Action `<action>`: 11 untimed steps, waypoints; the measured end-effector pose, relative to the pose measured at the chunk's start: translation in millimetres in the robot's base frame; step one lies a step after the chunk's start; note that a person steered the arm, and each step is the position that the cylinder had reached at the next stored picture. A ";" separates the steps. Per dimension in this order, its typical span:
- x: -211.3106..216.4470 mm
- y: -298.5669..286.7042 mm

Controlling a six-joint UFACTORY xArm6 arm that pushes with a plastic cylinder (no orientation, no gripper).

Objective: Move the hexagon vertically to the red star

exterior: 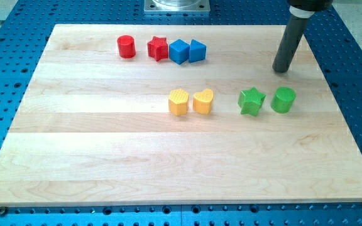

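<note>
The yellow hexagon (pixel 178 102) lies near the board's middle, close to a yellow heart (pixel 203 100) on its right. The red star (pixel 158 48) lies near the view's top, above and slightly left of the hexagon. My tip (pixel 282 70) rests on the board at the upper right, far right of the hexagon and just above the green cylinder (pixel 283 100). It touches no block.
A red cylinder (pixel 126 46) lies left of the red star. Two blue blocks (pixel 179 51) (pixel 197 50) sit right of the star, the nearer one touching it. A green star (pixel 252 101) lies beside the green cylinder. The wooden board (pixel 105 157) sits on a blue perforated table.
</note>
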State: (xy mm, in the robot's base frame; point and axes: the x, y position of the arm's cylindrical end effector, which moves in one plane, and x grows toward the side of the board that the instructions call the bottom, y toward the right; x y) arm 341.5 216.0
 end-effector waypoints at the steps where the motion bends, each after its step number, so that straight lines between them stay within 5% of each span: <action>1: 0.0 -3.2; 3: 0.4 -117.2; 6: 0.4 -171.7; 11: 86.0 -250.4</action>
State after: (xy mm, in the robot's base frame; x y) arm 427.5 -34.4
